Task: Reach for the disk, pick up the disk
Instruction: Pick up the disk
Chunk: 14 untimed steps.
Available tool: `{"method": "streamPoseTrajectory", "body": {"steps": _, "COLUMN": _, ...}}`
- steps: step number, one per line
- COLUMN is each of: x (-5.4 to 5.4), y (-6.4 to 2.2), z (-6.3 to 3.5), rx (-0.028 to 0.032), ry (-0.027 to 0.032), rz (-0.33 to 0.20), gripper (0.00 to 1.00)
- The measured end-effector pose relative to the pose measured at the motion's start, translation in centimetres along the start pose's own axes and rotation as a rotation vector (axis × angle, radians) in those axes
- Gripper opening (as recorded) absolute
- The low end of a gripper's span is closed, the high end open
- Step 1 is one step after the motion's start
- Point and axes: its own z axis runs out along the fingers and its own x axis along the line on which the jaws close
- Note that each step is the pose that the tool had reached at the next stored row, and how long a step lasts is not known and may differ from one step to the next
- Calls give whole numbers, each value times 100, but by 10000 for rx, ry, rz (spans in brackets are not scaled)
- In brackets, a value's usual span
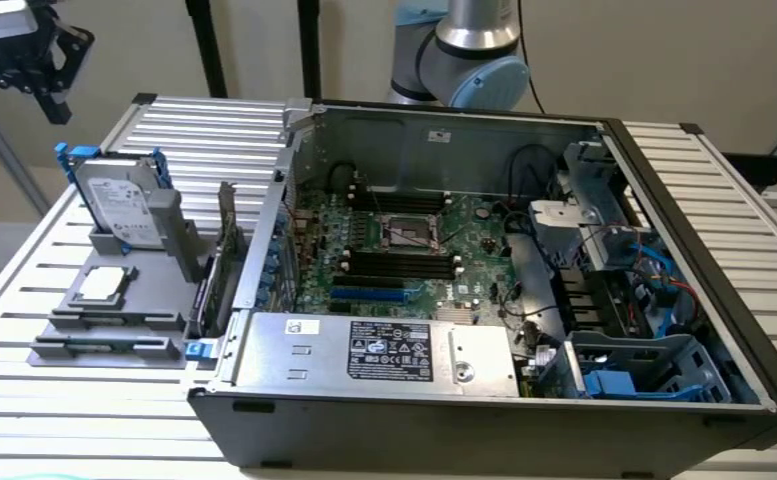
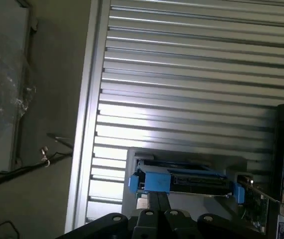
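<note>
The disk (image 1: 112,203) is a silver-grey drive with a white label in a bright blue bracket. It stands on edge in a grey holder (image 1: 108,320) on the slatted table, at the exterior view's left. My black gripper (image 1: 55,105) hangs high above and beyond it, well apart from it, and holds nothing. In the wrist view the disk (image 2: 182,180) is seen edge-on with its blue bracket ends, and the gripper (image 2: 158,201) has its two fingers pressed together, shut on nothing, just short of the disk.
A small square silver chip (image 1: 104,285) lies on the grey holder in front of the disk. An expansion card (image 1: 225,250) stands beside it. The open computer case (image 1: 495,280) takes up the middle and right. The slatted table edge (image 2: 84,124) runs beside the floor.
</note>
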Motion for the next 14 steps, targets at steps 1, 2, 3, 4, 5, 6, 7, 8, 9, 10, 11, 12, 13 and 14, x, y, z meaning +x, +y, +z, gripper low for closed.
{"method": "streamPoseTrajectory", "body": {"steps": 1, "x": 0, "y": 0, "z": 1, "rx": -1, "ry": 5, "rz": -168, "gripper": 11}}
{"method": "streamPoseTrajectory", "body": {"steps": 2, "x": 0, "y": 0, "z": 2, "rx": 0, "ry": 11, "rz": -364, "gripper": 11}}
{"method": "streamPoseTrajectory", "body": {"steps": 3, "x": 0, "y": 0, "z": 4, "rx": 0, "ry": 17, "rz": -544, "gripper": 11}}
{"method": "streamPoseTrajectory", "body": {"steps": 4, "x": 0, "y": 0, "z": 5, "rx": 0, "ry": 23, "rz": -724, "gripper": 11}}
{"method": "streamPoseTrajectory", "body": {"steps": 5, "x": 0, "y": 0, "z": 6, "rx": 0, "ry": 29, "rz": -910, "gripper": 11}}
{"method": "streamPoseTrajectory", "body": {"steps": 6, "x": 0, "y": 0, "z": 7, "rx": 0, "ry": 35, "rz": -1088, "gripper": 11}}
{"method": "streamPoseTrajectory", "body": {"steps": 7, "x": 0, "y": 0, "z": 9, "rx": 0, "ry": 40, "rz": -1269, "gripper": 11}}
{"method": "streamPoseTrajectory", "body": {"steps": 8, "x": 0, "y": 0, "z": 10, "rx": 0, "ry": 46, "rz": -1448, "gripper": 11}}
{"method": "streamPoseTrajectory", "body": {"steps": 9, "x": 0, "y": 0, "z": 10, "rx": 1, "ry": 53, "rz": -1628, "gripper": 11}}
{"method": "streamPoseTrajectory", "body": {"steps": 10, "x": 0, "y": 0, "z": 11, "rx": 0, "ry": 59, "rz": -1808, "gripper": 11}}
{"method": "streamPoseTrajectory", "body": {"steps": 11, "x": 0, "y": 0, "z": 11, "rx": 1, "ry": 64, "rz": -1987, "gripper": 11}}
{"method": "streamPoseTrajectory", "body": {"steps": 12, "x": 0, "y": 0, "z": 12, "rx": 0, "ry": 69, "rz": -2169, "gripper": 11}}
{"method": "streamPoseTrajectory", "body": {"steps": 13, "x": 0, "y": 0, "z": 12, "rx": 1, "ry": 75, "rz": -2352, "gripper": 11}}
{"method": "streamPoseTrajectory", "body": {"steps": 14, "x": 0, "y": 0, "z": 12, "rx": 1, "ry": 81, "rz": -2533, "gripper": 11}}
